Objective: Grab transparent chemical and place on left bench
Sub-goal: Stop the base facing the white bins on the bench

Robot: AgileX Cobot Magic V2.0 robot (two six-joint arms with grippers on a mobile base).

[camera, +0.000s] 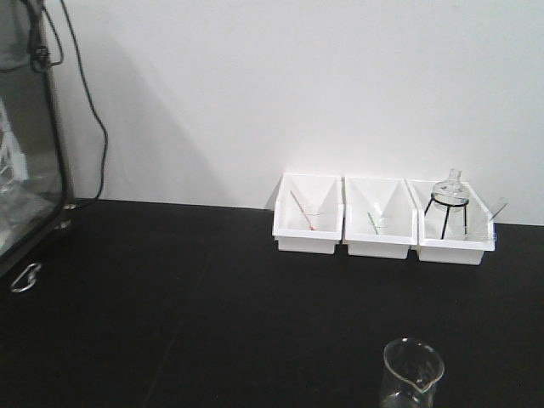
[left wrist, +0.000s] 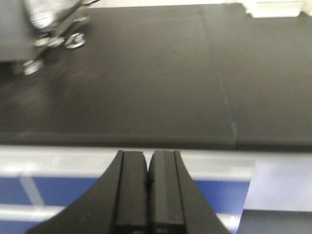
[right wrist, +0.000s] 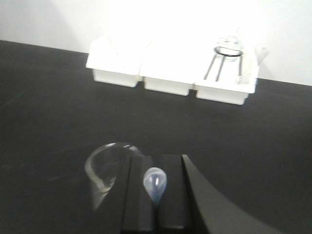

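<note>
Three white plastic bins stood in a row against the plain white wall [camera: 255, 85] in the front view: a left bin [camera: 306, 242], a middle bin [camera: 379, 248] and a right bin [camera: 450, 252], sides touching. The transparent chemical [camera: 413, 374] stood well apart from them on the matte black counter [camera: 170, 323], near the view's lower edge. It was upright, long axis vertical, with its pouring spout turned toward the camera and away from the bins. Open counter lay between it and the bins. The left bin held a red-tipped pipette [camera: 299, 208] and the middle bin a green-tipped pipette [camera: 371, 221]. A round glass flask [camera: 449, 189] sat on a black wire tripod [camera: 445, 217] in the right bin. A grey cabinet [camera: 25, 153], a dark hanging cable [camera: 89, 110] and a metal hook [camera: 25, 277] occupied the far left.

From the left wrist, the left pincer [left wrist: 147, 158] had its flat black fingers pressed together on nothing, out past the counter's front edge. Blurred metal fittings [left wrist: 53, 39] showed at top left.

From the right wrist, the right pincer [right wrist: 156, 158] was narrow. A pale, translucent pipette bulb [right wrist: 155, 185] sat at its seam, tapered end toward the camera. Whether it was clamped, I could not tell. The beaker's thin clear rim curved just beside the left finger and partly behind it.
</note>
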